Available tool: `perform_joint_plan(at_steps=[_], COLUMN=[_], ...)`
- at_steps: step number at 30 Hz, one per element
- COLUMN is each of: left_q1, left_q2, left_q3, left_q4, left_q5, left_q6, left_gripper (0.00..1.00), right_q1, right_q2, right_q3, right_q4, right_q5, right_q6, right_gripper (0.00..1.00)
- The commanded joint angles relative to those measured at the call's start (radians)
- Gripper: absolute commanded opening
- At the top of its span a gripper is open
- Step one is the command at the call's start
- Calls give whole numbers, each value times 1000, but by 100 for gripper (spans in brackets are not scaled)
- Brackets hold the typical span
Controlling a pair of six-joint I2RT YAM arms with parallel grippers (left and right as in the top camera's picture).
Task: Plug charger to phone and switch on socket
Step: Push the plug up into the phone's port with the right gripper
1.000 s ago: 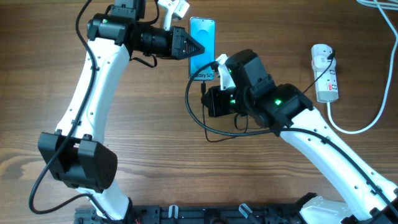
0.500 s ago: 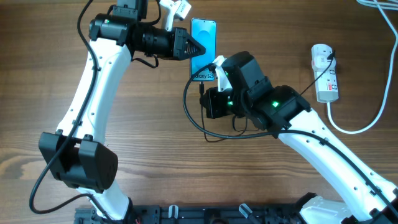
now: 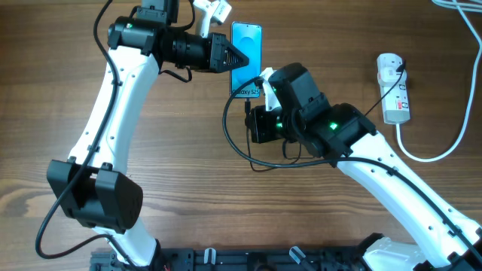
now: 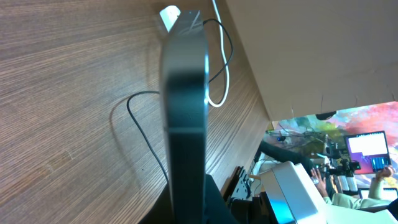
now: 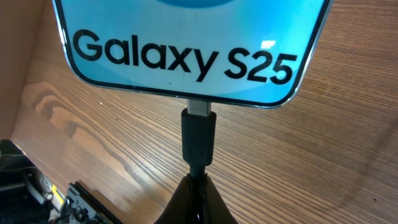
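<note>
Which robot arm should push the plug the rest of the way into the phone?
Right, probably. The right arm has its jaws shut on the charger plug right under the phone, metal showing. The left arm is busy holding the phone.

This looks like a robotics lab or workroom. A white-and-black left robot arm (image 3: 113, 98) and a matching right robot arm (image 3: 399, 177) rise from a black rail (image 3: 248, 260) at the edge of a wood-grain table (image 3: 188, 188). Beyond the table, the left wrist view shows a lit computer screen (image 4: 368, 145). A person (image 4: 370, 200) sits near it, and a many-coloured picture (image 4: 311, 121) hangs behind, all rather blurred.
</note>
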Motion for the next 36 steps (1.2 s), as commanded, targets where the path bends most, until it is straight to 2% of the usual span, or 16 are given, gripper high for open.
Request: perform_joint_plan(at_steps=[1, 36], left_q1=[-5, -17], left_q2=[-9, -9], left_q3=[2, 2], left_q4=[3, 3], left_q5=[33, 36], left_q6=[-10, -9], left_gripper=[4, 4], right_q1=[4, 4], right_q2=[-18, -18], right_q3=[24, 24], right_q4=[5, 26], right_q5=[-2, 14], right_q6=[3, 11], right_gripper=[4, 4])
